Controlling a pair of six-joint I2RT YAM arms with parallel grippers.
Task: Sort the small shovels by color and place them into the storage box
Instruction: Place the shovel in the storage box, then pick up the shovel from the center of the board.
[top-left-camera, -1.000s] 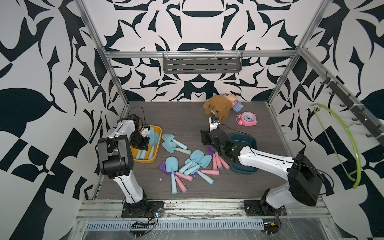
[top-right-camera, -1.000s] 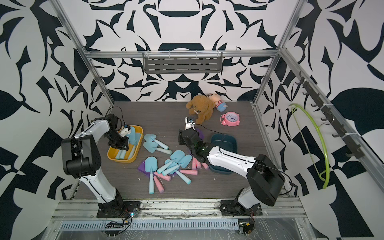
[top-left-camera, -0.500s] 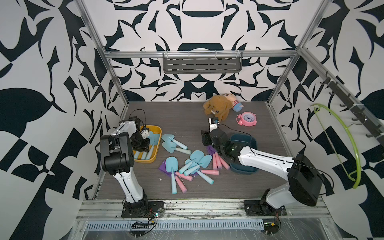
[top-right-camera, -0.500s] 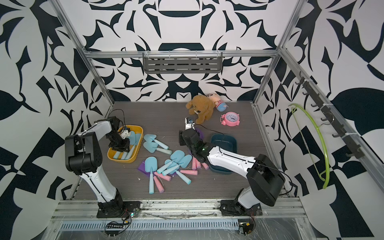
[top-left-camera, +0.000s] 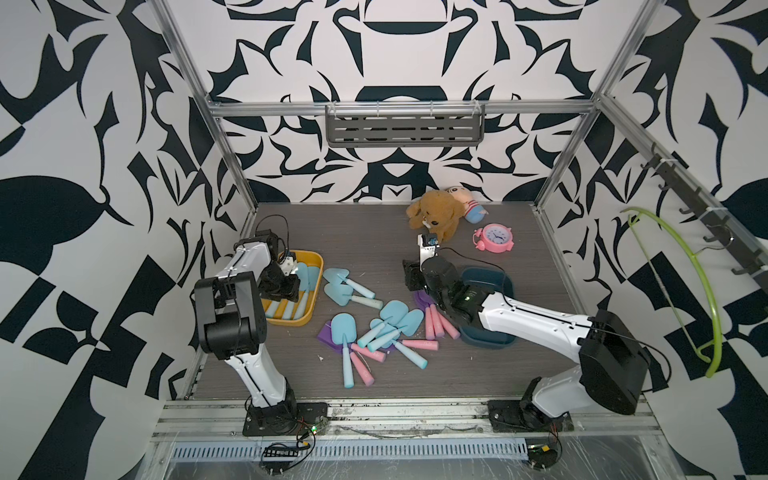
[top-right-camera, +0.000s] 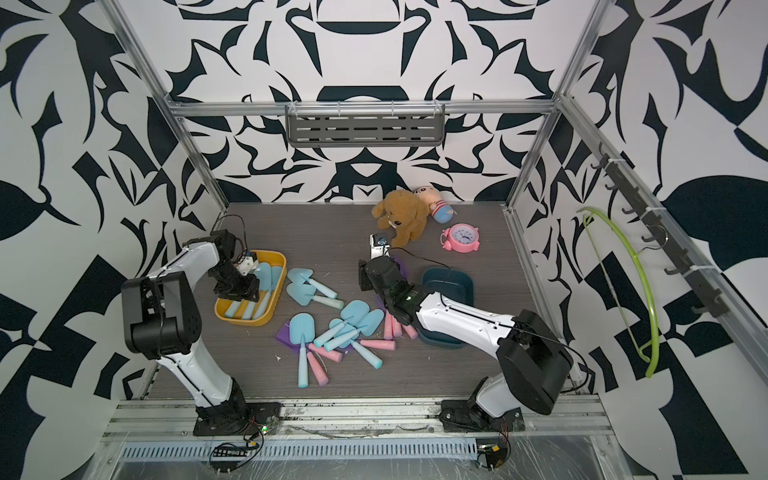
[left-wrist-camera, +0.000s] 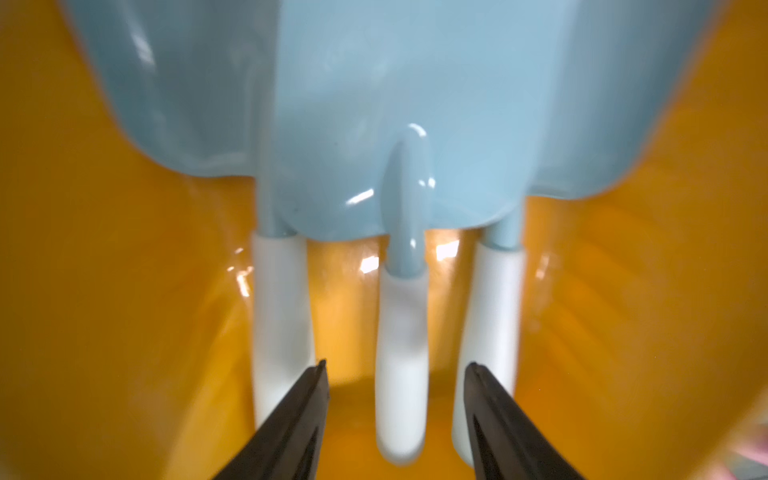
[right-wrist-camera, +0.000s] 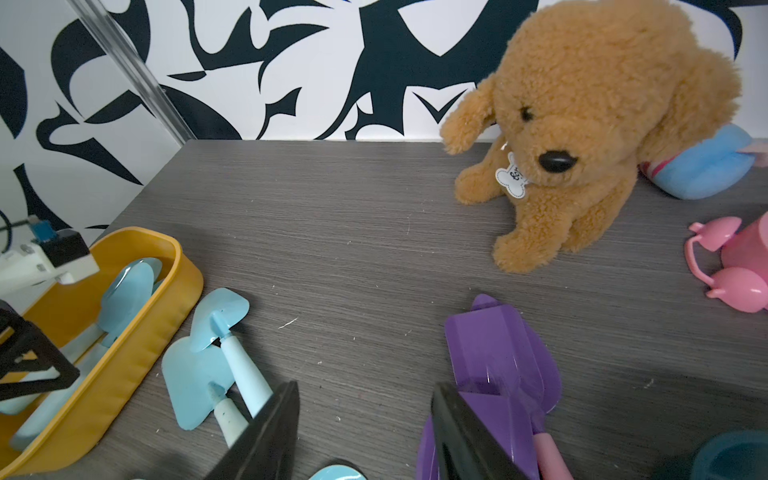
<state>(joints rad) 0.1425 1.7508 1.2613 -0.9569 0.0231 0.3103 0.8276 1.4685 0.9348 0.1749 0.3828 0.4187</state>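
Three light blue shovels (left-wrist-camera: 401, 174) lie in yellow box (top-left-camera: 291, 321), at left. Left gripper (left-wrist-camera: 395, 365): jaws apart astride the middle handle, not touching it, so released. Right gripper (right-wrist-camera: 365, 385): spread, empty, beside purple shovels (right-wrist-camera: 494, 353). Mixed pile (top-left-camera: 374, 332) mid-table is unsorted. Dark blue box (top-left-camera: 505, 284), at right, looks empty where visible. Dog tag (right-wrist-camera: 512, 176): writing unreadable.

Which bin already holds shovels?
The yellow bin beside the left arm: light blue shovels lie inside it. The dark blue bin shows none in the part not hidden by the right arm.
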